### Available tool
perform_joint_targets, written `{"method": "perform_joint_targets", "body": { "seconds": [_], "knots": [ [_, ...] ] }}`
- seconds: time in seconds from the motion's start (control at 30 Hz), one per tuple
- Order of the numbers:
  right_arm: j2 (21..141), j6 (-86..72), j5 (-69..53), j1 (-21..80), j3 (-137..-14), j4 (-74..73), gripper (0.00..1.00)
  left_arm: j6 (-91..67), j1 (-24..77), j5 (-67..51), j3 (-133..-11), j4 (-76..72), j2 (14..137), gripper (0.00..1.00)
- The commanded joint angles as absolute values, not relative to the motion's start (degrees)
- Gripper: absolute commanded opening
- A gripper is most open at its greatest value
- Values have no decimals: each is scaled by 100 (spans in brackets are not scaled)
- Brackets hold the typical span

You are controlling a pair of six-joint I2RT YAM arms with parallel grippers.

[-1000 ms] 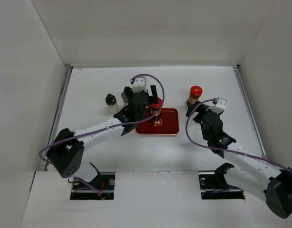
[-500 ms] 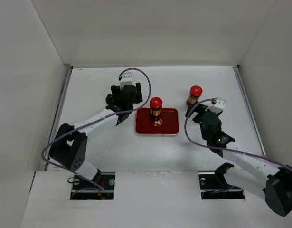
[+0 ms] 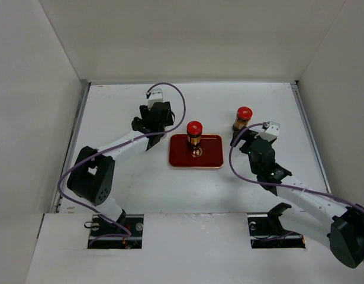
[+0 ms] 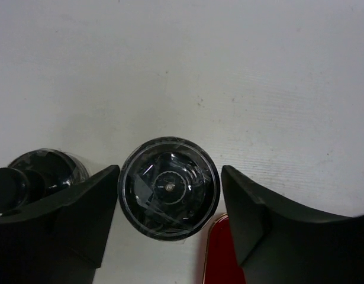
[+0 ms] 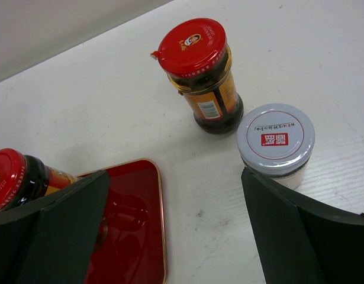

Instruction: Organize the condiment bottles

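My left gripper (image 4: 170,180) is closing on a black-capped condiment bottle (image 4: 168,188) seen from straight above, a finger on each side of its cap. In the top view the left gripper (image 3: 151,126) hides that bottle. A second dark-topped bottle (image 4: 34,174) stands just left of it, partly behind the left finger. One red-capped bottle (image 3: 194,134) stands upright on the red tray (image 3: 210,157). Another red-capped bottle (image 5: 198,68) and a silver-capped bottle (image 5: 276,142) stand on the table to the right. My right gripper (image 5: 176,177) hangs open between the tray and the silver-capped bottle, holding nothing.
The red tray (image 5: 131,231) has a gold rim, and its corner (image 4: 220,254) lies close under my left gripper's right finger. White walls close in the table (image 3: 122,177) at the back and on both sides. The right arm's purple cable (image 3: 235,160) loops beside the tray.
My left arm has left the red-capped bottle standing on the tray, swung left to the bottles at the back left, and begun closing its jaws round the black-capped one. The right arm has hardly moved.
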State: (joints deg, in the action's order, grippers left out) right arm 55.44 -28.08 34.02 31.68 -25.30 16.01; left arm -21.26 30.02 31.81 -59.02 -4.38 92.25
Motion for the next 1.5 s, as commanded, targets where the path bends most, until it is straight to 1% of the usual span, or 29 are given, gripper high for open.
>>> {"method": "perform_joint_targets", "body": {
  "seconds": [0.0, 0.13, 0.2, 0.37, 0.47, 0.57, 0.7, 0.8, 0.9, 1.03, 1.27, 1.47],
  "knots": [
    [5484, -2751, 3375, 3221, -2584, 1960, 100, -2171, 2993, 3067, -6161, -685, 9220, 63],
    [5476, -2751, 3375, 3221, -2593, 1925, 100, -2171, 3054, 3111, -6109, -738, 9080, 52],
    [5406, -2760, 3375, 3221, -2549, 1977, 100, -2171, 3072, 3129, -6073, -791, 8922, 49],
    [5335, -2769, 3375, 3221, -2531, 1986, 100, -2083, 3335, 3357, -5950, -984, 8123, 47],
    [5317, -2769, 3375, 3221, -2514, 1995, 100, -1960, 3545, 3454, -6116, -1028, 7744, 47],
    [5247, -2795, 3401, 3221, -2479, 2004, 100, -1785, 3844, 3550, -6450, -1037, 7638, 47],
    [5186, -2786, 3445, 3195, -2470, 1969, 100, -1547, 4363, 3613, -7056, -1098, 7883, 47],
    [5010, -2804, 3708, 3177, -2382, 1978, 100, -1538, 4749, 3490, -7574, -1081, 8278, 47],
    [4739, -2804, 3902, 3142, -2294, 1942, 100, -1503, 5162, 3384, -7953, -1107, 8673, 47],
    [4579, -2865, 3859, 3063, -2233, 1934, 100, -1441, 5470, 3358, -8261, -1107, 9236, 47],
    [4518, -2892, 3832, 3054, -2233, 1881, 100, -1433, 5629, 3340, -8350, -1335, 10054, 47],
    [4588, -2900, 3823, 3054, -2241, 1907, 100, -1424, 5568, 3243, -8244, -1547, 10397, 47]
  ]
}}
